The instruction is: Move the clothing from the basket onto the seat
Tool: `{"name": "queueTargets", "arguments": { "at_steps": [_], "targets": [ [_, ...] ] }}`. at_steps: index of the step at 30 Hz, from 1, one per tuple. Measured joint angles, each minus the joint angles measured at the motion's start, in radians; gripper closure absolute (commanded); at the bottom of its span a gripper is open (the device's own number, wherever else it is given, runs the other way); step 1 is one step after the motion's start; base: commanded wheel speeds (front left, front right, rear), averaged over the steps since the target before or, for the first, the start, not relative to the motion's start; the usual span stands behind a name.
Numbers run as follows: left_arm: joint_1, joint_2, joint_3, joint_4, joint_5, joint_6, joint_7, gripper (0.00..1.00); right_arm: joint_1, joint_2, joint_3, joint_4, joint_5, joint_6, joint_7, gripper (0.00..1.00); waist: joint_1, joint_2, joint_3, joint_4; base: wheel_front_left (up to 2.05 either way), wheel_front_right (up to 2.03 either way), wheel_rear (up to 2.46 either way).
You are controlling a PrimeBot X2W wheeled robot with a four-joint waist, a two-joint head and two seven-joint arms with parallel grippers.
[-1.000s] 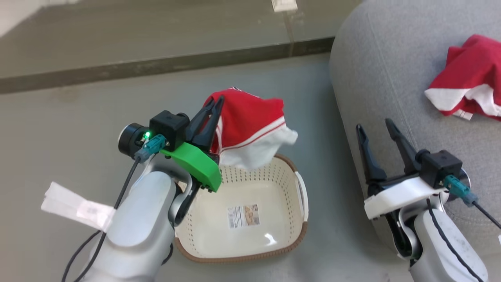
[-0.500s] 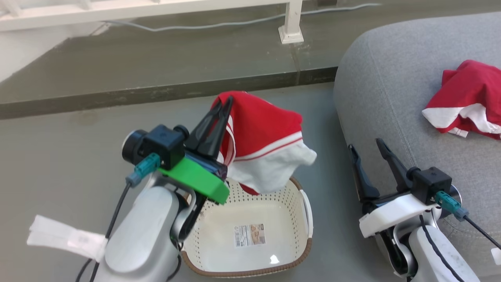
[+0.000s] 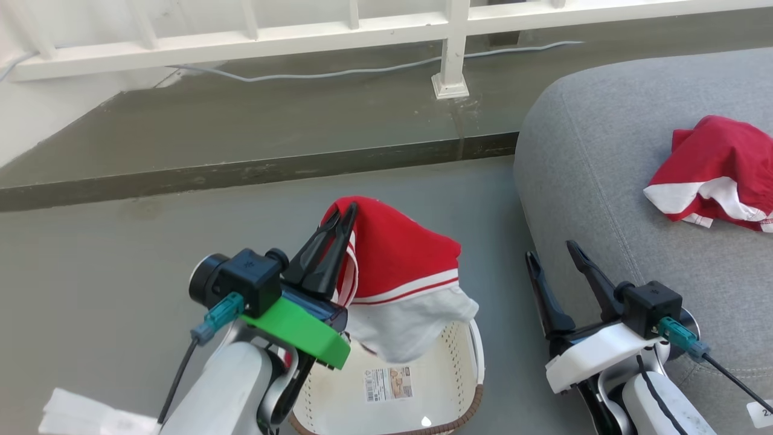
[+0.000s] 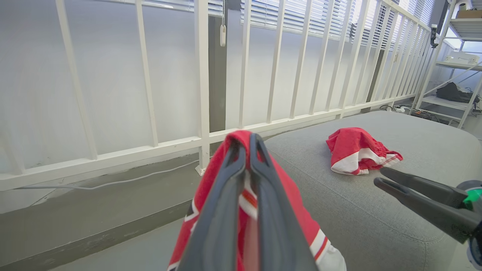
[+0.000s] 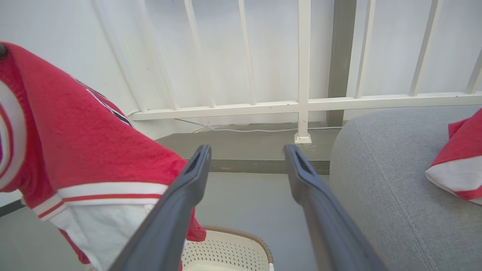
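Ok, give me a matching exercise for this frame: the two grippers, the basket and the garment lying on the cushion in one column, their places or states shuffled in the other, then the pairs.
Things:
1. left gripper
2. right gripper
3. basket
4. crumpled garment

Places or states:
A. lying on the grey seat
B. open, holding nothing
C. on the floor, a label on its bottom
D. shut on the lifted garment

Pairs: 1-D, 2-B, 3-C, 4-A.
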Motion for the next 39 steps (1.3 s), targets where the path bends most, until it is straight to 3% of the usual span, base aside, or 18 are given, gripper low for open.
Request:
{"name": "queueTargets", "arguments": {
  "at_steps": [21,39],
  "targets": [
    [0.078,0.037,-0.002,-0.126,0.000,0.039,0.022,1.00,0.020,0.001,0.013,-0.048,0.000,0.000,0.019,0.00,0.0000,0.0000,-0.014,-0.006,0.00,0.00,0.00],
    [0.094,0.053,-0.003,-0.214,0.000,0.048,0.041,1.00,0.021,0.001,0.021,-0.073,0.000,0.000,0.028,0.00,0.0001,0.0000,-0.013,-0.006,0.00,0.00,0.00]
  ]
}}
